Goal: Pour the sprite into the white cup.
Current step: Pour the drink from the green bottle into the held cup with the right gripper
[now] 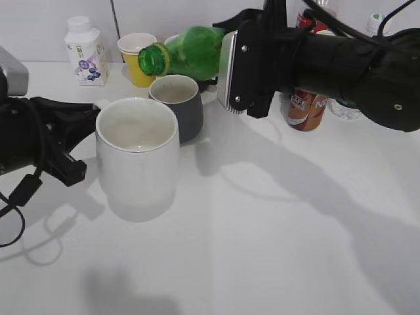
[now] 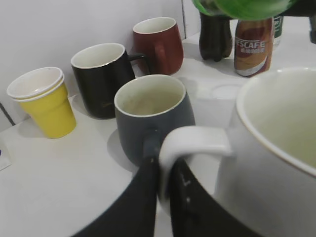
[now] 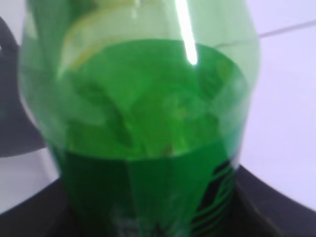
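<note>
Translucent green plastic Sprite bottle (image 1: 187, 54): held aloft in the upper middle of the exterior frame, tipped nearly horizontal, open mouth pointing left and slightly down, above the dark grey mug (image 1: 177, 105) and up and to the right of the large white ceramic cup (image 1: 138, 154). Right gripper (image 1: 226, 69): black, entering from the upper right, clamped around the bottle's body; the right wrist frame is filled by the green bottle (image 3: 143, 123) with black gripper parts along the bottom edge. Large white ceramic cup: held upright at centre left of the exterior frame above the white table (image 1: 275, 236), its interior pale; no stream of liquid is discernible. Left gripper (image 2: 165, 177): black fingers (image 2: 140, 197) closed on the cup's white handle (image 2: 195, 143), seen at the bottom centre of the left wrist frame. Other items, left wrist frame: stacked yellow paper cups with white rims (image 2: 42, 101) at left, black mug (image 2: 101, 79), dark red mug (image 2: 158, 44), Nescafe can (image 2: 253, 47) at upper right. Exterior frame, upper left: small white drink carton (image 1: 85, 52).
</note>
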Available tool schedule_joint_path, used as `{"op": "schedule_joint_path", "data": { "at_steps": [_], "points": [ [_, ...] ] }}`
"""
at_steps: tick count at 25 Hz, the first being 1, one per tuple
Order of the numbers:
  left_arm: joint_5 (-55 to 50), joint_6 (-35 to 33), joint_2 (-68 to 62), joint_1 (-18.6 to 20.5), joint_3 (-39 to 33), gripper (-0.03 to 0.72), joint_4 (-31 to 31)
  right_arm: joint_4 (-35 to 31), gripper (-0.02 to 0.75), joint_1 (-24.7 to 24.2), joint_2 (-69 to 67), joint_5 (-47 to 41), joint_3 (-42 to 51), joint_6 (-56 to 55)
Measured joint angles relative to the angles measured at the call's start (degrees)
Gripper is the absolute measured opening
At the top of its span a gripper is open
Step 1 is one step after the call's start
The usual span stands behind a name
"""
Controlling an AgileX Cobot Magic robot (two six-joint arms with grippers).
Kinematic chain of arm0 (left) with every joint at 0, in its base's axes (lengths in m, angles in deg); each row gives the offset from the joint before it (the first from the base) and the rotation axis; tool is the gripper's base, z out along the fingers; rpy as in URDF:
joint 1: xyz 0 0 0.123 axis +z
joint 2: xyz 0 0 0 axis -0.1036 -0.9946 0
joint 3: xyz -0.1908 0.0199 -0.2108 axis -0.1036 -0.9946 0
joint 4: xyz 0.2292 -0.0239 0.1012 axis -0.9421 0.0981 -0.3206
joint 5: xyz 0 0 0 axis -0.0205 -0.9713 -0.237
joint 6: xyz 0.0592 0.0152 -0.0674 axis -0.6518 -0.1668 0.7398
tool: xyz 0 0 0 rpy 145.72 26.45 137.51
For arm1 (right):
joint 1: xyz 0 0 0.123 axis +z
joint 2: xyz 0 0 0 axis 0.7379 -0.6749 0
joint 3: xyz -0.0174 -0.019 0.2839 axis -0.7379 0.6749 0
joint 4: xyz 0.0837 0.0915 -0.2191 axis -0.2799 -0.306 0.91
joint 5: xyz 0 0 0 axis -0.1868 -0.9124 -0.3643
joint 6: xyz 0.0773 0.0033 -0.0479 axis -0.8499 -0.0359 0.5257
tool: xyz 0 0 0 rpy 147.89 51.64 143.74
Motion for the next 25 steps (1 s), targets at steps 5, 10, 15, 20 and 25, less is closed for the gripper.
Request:
{"op": "schedule_joint_path", "data": {
  "at_steps": [5,10,15,20,25],
  "points": [
    [0.00,0.15,0.00,-0.38,0.00,0.042,0.00,-0.46,0.419,0.06,0.00,3.24,0.00,6.49],
    [0.00,0.58,0.00,-0.80,0.00,0.042,0.00,-0.62,0.419,0.31,0.00,4.92,0.00,11.96],
    [0.00,0.78,0.00,-0.93,0.00,0.042,0.06,-1.02,0.419,0.36,0.00,6.25,0.00,17.34],
    [-0.06,0.78,0.00,-0.93,0.00,0.042,0.05,-2.47,0.419,0.36,-0.23,6.70,0.00,22.35],
    [-0.10,0.83,0.00,-0.93,0.00,0.042,0.05,-2.73,0.418,0.36,-0.36,7.20,0.00,23.06]
  ]
}}
